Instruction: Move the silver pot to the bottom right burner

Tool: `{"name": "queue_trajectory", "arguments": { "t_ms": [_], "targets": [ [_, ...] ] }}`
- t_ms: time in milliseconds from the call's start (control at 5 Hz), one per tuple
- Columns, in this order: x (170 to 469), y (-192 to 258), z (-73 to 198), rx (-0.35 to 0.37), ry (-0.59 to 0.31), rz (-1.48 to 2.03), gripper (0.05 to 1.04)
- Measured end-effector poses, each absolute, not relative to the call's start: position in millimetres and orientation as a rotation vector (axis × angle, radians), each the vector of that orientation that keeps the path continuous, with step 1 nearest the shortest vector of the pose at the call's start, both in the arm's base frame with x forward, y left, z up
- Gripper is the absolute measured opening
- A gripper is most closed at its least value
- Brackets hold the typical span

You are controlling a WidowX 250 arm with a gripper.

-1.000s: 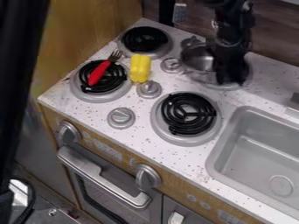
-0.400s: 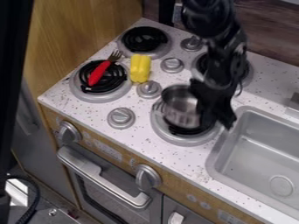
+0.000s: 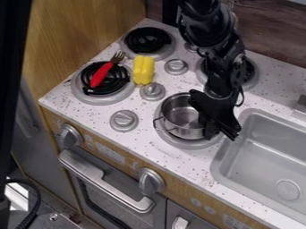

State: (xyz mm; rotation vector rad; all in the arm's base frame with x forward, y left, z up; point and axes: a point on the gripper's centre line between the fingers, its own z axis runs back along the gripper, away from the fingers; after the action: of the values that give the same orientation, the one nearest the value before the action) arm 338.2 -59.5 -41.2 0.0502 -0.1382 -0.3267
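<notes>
The silver pot (image 3: 180, 117) is sitting over the bottom right burner (image 3: 184, 144) of the white speckled tabletop (image 3: 90, 111), its open top facing up and a thin wire handle sticking out on its left side. The black hand (image 3: 217, 126) is hanging at the pot's right side, overlapping its rim, and the arm (image 3: 216, 67) is rising behind it; whether the hand is gripping the rim or standing wide, I cannot tell. The grey sink (image 3: 260, 147) is lying to the right of the pot. One knob (image 3: 124, 120) is sitting to the pot's left, and another (image 3: 153, 91) is sitting to its upper left. Farther up and left of the pot, a yellow object (image 3: 143, 70) is resting between burners, and beyond it a fork with a red handle (image 3: 100, 75) is lying across the left burner (image 3: 80, 93).
</notes>
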Motion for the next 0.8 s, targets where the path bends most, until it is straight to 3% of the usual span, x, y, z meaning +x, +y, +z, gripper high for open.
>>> {"name": "queue_trajectory", "arguments": {
  "t_ms": [200, 600, 800],
  "targets": [
    [337.7, -62.5, -41.4, 0.014, -0.138, -0.317, 0.232],
    [353.6, -65.8, -20.8, 0.038, -0.118, -0.327, 0.816],
    [359.1, -68.0, 11.2, 0.056, -0.129, -0.3, 1.0]
  ]
}}
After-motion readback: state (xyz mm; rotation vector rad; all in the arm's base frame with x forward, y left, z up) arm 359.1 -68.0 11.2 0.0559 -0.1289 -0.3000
